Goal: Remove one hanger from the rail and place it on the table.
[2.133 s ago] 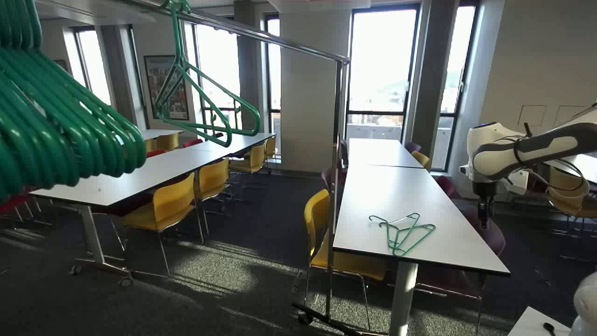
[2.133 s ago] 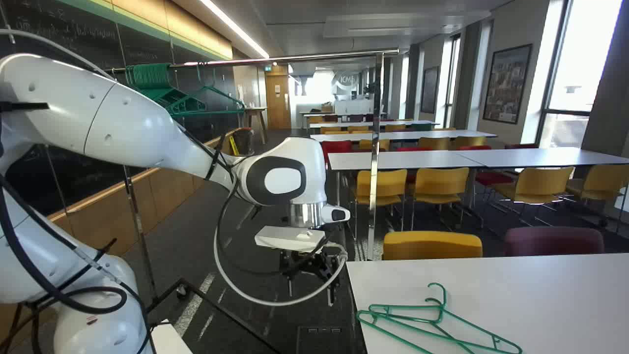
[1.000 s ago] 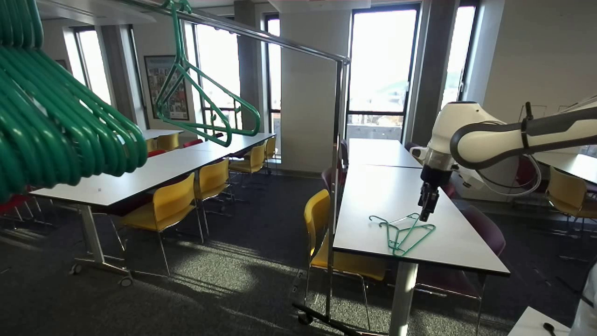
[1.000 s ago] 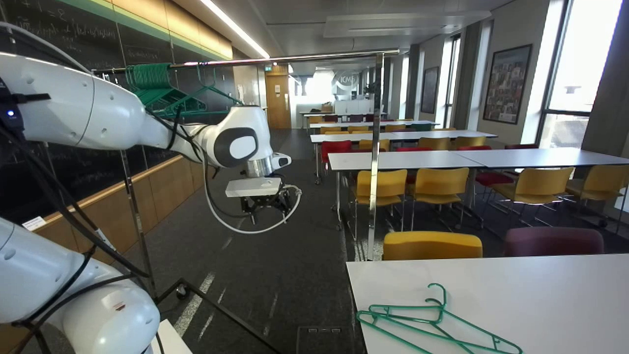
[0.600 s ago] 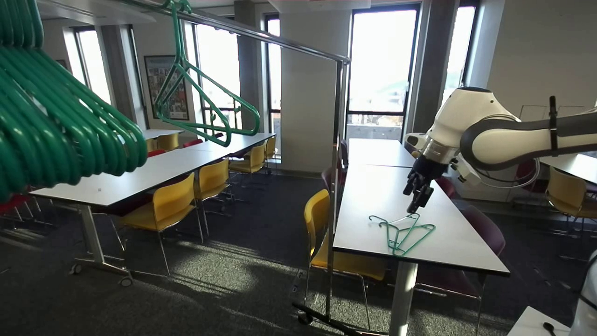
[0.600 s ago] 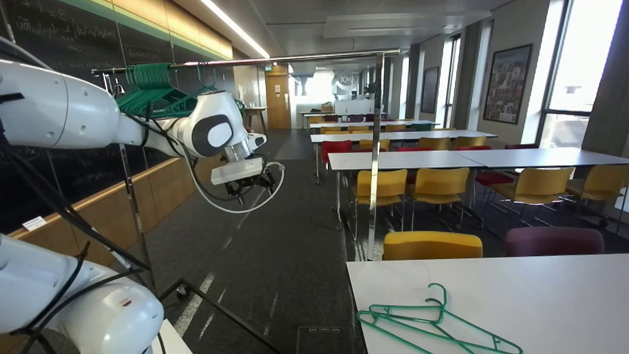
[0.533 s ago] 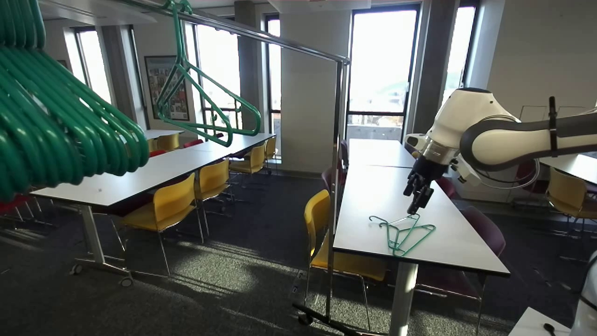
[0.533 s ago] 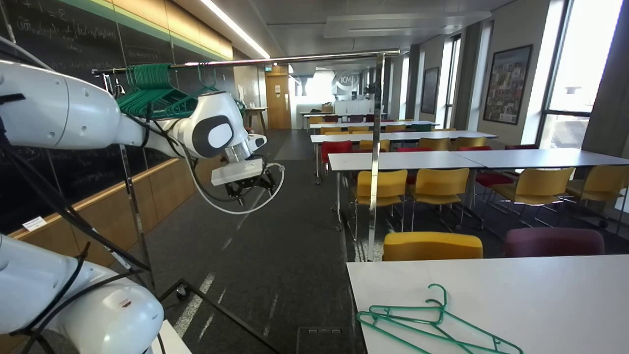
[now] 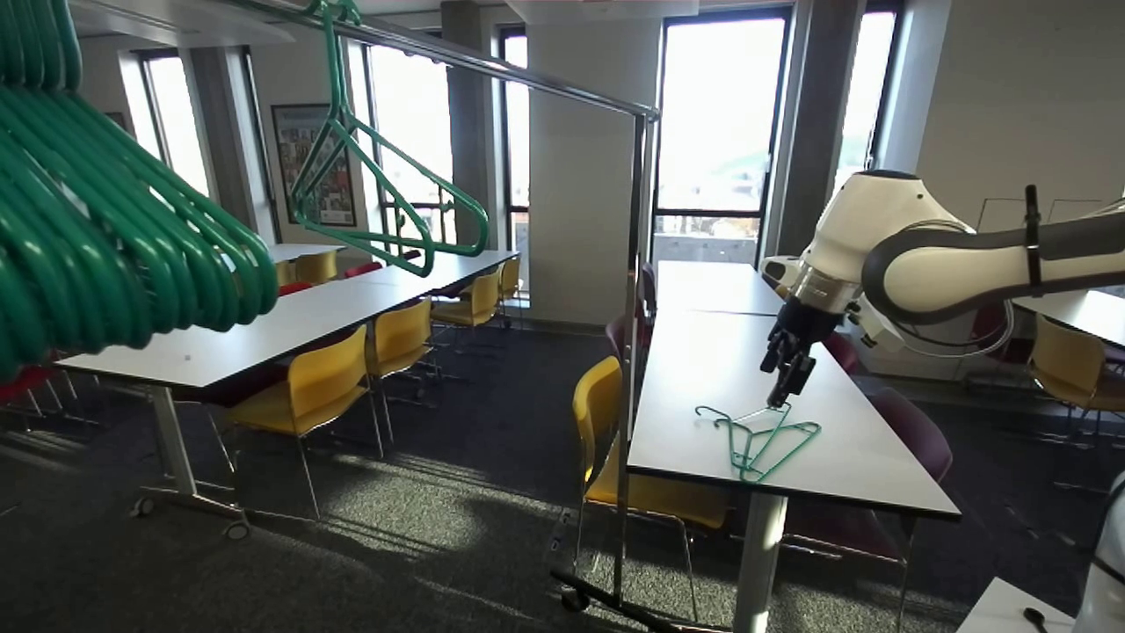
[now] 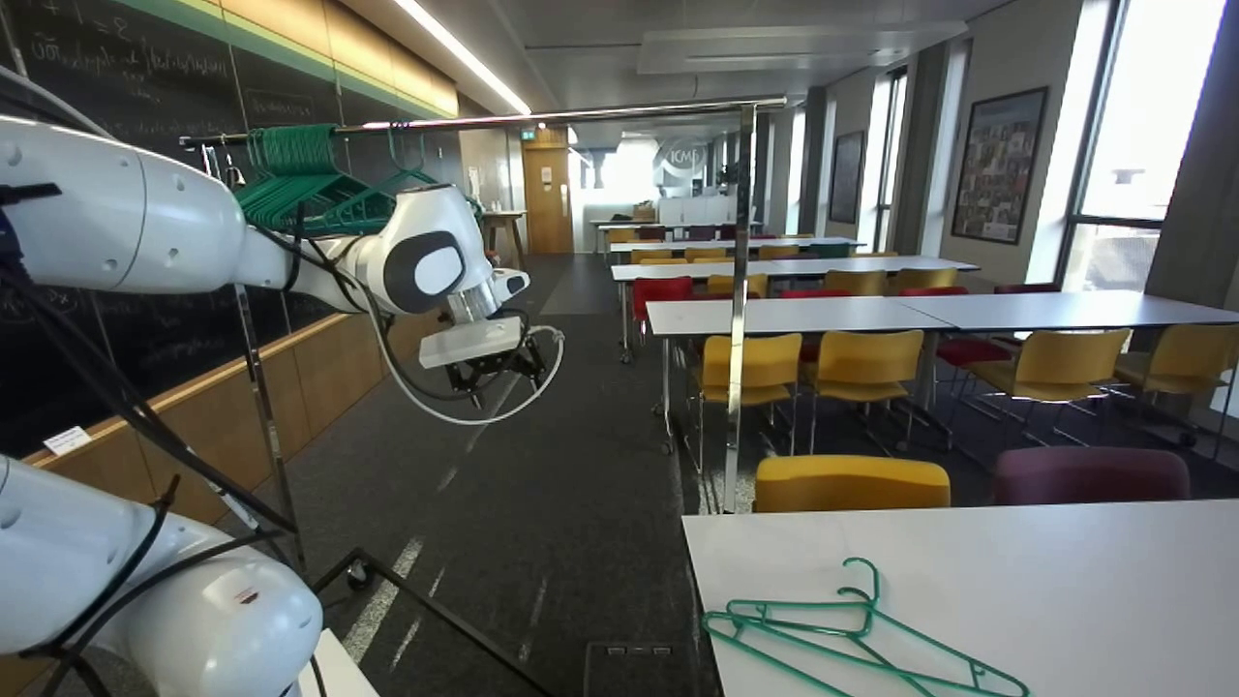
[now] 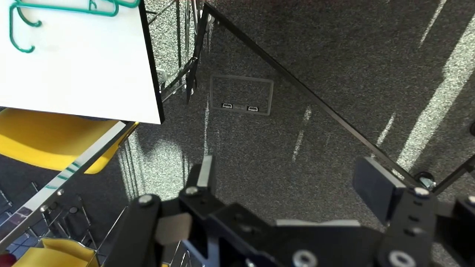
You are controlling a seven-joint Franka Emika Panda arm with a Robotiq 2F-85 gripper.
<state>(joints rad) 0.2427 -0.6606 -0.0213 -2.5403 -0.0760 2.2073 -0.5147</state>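
The silver rail (image 9: 527,75) spans both exterior views (image 10: 600,114). A tight bunch of green hangers (image 9: 132,255) hangs on it, also visible in an exterior view (image 10: 295,150). A pair of hangers (image 9: 342,114) hangs apart from the bunch, partly hidden behind my arm in an exterior view. Two hangers lie overlapped on the white table (image 10: 1113,581), which shows in the wrist view (image 11: 81,74). My gripper (image 11: 289,181) is open and empty, fingers wide apart with carpet between them. It is tilted, below rail height, in both exterior views (image 9: 773,383) (image 10: 508,387).
The rack's upright pole (image 10: 740,319) stands near the table's corner, and its dark base bar (image 11: 315,96) crosses the floor. A yellow chair (image 10: 852,482) and a purple chair (image 10: 1092,476) stand at the table. A blackboard wall (image 10: 145,358) is behind my arm.
Over two seconds my gripper rises and moves left in an exterior view, away from the table, and tilts. In the last half second it shifts very slightly. The hangers stay put.
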